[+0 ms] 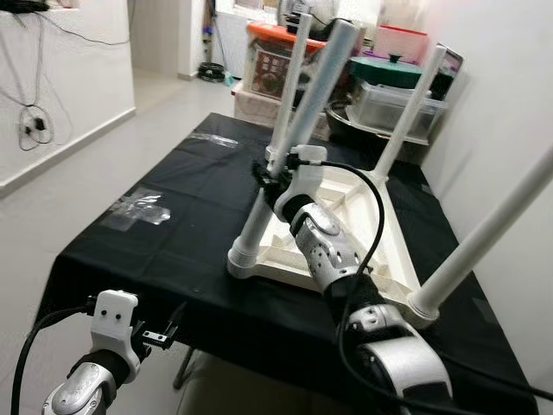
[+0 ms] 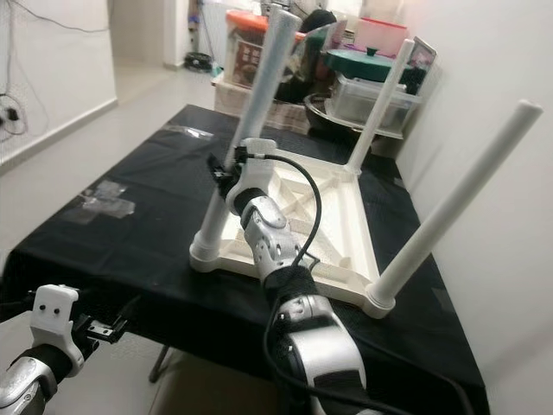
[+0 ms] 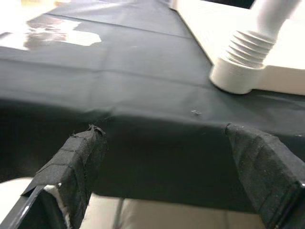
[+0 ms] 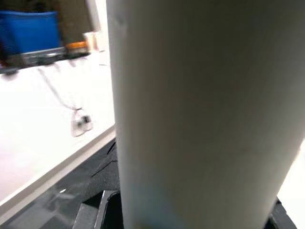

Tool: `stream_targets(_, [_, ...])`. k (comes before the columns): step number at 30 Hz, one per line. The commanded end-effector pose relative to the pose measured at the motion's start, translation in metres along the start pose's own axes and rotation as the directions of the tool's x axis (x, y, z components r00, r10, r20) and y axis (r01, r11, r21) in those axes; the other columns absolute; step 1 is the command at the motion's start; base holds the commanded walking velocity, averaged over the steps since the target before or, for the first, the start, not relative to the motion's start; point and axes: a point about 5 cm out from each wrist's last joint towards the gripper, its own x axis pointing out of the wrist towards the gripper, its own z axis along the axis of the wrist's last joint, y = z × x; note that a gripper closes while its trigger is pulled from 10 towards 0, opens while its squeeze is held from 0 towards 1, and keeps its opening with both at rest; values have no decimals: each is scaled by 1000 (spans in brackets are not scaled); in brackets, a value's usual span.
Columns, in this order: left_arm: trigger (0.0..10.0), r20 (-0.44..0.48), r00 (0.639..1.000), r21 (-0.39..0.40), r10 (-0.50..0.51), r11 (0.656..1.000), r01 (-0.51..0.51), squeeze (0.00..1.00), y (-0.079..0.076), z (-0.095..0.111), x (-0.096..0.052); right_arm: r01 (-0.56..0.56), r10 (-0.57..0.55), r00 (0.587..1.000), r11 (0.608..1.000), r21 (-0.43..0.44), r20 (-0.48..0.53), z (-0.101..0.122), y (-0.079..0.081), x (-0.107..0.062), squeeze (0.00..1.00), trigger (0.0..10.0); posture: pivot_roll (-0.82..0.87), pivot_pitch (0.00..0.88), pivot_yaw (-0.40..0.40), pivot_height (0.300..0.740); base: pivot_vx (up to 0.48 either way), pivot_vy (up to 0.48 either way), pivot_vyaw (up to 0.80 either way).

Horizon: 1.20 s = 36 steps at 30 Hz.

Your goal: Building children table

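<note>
A white children's table [image 1: 346, 226] is seen lying upside down on a work table covered with a black cloth [image 1: 181, 216], toward the 3 o'clock side of the cloth. Four white legs are counted, all pointing upward: one near leg [image 1: 298, 147] at the table's 9 o'clock corner, one near leg [image 1: 488, 233] at its 4 o'clock corner, and two far legs [image 1: 413, 108] [image 1: 289, 86] toward 12 o'clock. The first near leg is seated in a round ribbed socket [image 3: 240, 67], where screw threads are visible.

The right gripper [image 1: 275, 177] is placed against that near leg partway up; the leg is seen pressed close in the right wrist view, and the fingers appear closed around it.

The left gripper [image 1: 160, 335] is held low at 7 o'clock, just off the near edge of the cloth, with its two black fingers [image 3: 76, 162] spread apart and nothing between them.

Two patches of clear tape [image 1: 138, 207] are seen on the cloth at 9 o'clock. Several stacked plastic storage bins [image 1: 397, 95] are seen beyond the table at 12 o'clock.
</note>
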Motion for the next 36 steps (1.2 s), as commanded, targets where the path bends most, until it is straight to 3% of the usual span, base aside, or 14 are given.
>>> stream_targets(1, [10000,-6,1000,-5,-1,1000,1,0,0,0,2,176,-188,975,979,-102,-120,-35,-26,-14,0,10000,152,0,-181,740,0,0,0])
stream_targets(6, [10000,-2,1000,-2,7,1000,-7,0,1,0,2,193,-197,980,969,-153,-13,-17,-17,-13,0,10000,155,0,-184,740,0,0,0])
stream_targets(10, [10000,-1,1000,-1,9,1000,-9,0,1,0,2,173,-173,985,969,-174,15,-14,-10,-12,0,10000,155,0,-184,740,0,0,0])
stream_targets(16, [10000,0,1000,-4,13,1000,-13,0,1,0,1,68,-60,997,982,-178,46,-10,7,-11,0,10000,160,0,-190,740,0,0,0])
stream_targets(17, [10000,0,1000,-5,13,1000,-13,0,1,0,1,-18,24,999,989,-146,42,-9,15,-11,0,10000,158,0,-189,740,0,0,0])
stream_targets(18, [10000,-1,1000,-5,12,1000,-13,0,1,-1,1,-170,176,984,978,-118,39,-5,27,-12,0,10000,155,0,-191,740,0,0,0])
stream_targets(19, [10000,-1,1000,-5,12,1000,-13,0,1,-1,1,-170,176,984,978,-118,39,-5,27,-12,0,10000,155,0,-191,740,0,0,0])
stream_targets(21, [10000,-2,1000,-7,11,1000,-11,0,0,-1,1,-377,383,923,919,-114,33,1,42,-14,0,10000,153,0,-194,740,0,0,0])
stream_targets(23, [10000,-2,1000,-7,11,1000,-11,0,0,-1,1,-377,383,923,919,-114,33,1,42,-14,0,10000,153,0,-194,740,0,0,0])
stream_targets(24, [10000,-2,1000,-9,9,1000,-9,0,0,-1,1,-447,452,892,885,-131,7,2,46,-14,0,10000,152,0,-196,740,0,0,0])
stream_targets(26, [10000,-2,1000,-14,7,1000,-7,0,-2,-2,2,-495,491,869,856,-147,-65,-1,48,-12,0,10000,153,0,-200,740,0,0,0])
stream_targets(31, [10000,-5,1000,-19,6,1000,-6,0,-3,-3,1,-530,518,846,841,-103,-128,-7,53,-11,0,10000,155,0,-203,740,0,0,0])
stream_targets(34, [10000,-12,1000,-22,7,1000,-8,0,-3,-5,0,-593,575,799,801,-75,-174,-14,61,-14,0,10000,159,0,-207,740,0,0,0])
stream_targets(36, [10000,-13,1000,-23,8,1000,-8,0,-3,-5,-1,-602,583,791,795,-70,-187,-16,62,-15,0,10000,160,0,-212,740,0,0,0])
